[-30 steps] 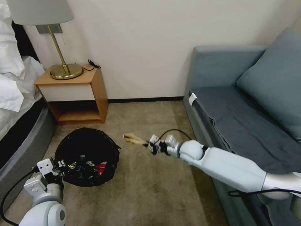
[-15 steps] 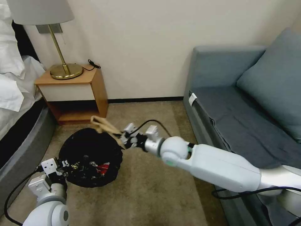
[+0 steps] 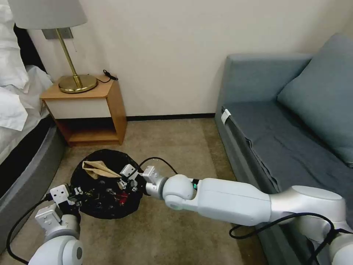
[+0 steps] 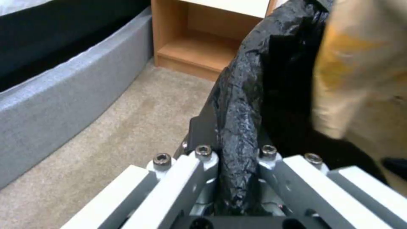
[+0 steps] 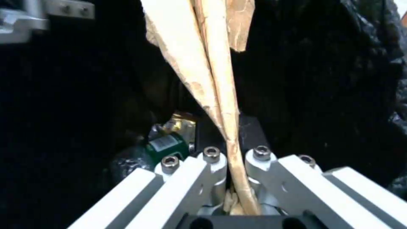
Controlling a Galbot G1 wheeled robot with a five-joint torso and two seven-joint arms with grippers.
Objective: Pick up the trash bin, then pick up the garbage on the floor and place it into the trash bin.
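My right claw (image 3: 123, 179) is clamped on the flattened, creased brown paper bag (image 3: 98, 169); in the right wrist view the paper (image 5: 212, 79) runs down between the two closed fingers (image 5: 214, 165) and fans out beyond them. The claw sits over the mouth of the small round bin lined with a crinkled black plastic bag (image 3: 106, 209), and the paper bag reaches across the opening toward its far side, held above what lies inside.

Below the paper, deep in the black liner, I can see a small clear bottle with a green label (image 5: 166, 144) and a shiny gold wrapper (image 5: 183, 122) just beside it. From the head camera a red-and-white packet (image 3: 123, 197) also lies among the litter in the bin.

My left claw (image 3: 75, 194) is at the near-left edge of the bin, closed on the folded black liner at the rim; the left wrist view shows the bunched black plastic (image 4: 239, 127) pinched between its fingers (image 4: 203, 159).

The bin is on beige carpet (image 3: 176, 228). Behind it stands a wooden nightstand (image 3: 90, 110) carrying a brass lamp (image 3: 75, 79), with the grey bed frame (image 3: 29, 165) to the left. A blue-grey sofa (image 3: 286, 129) is along the right, well apart from the bin.
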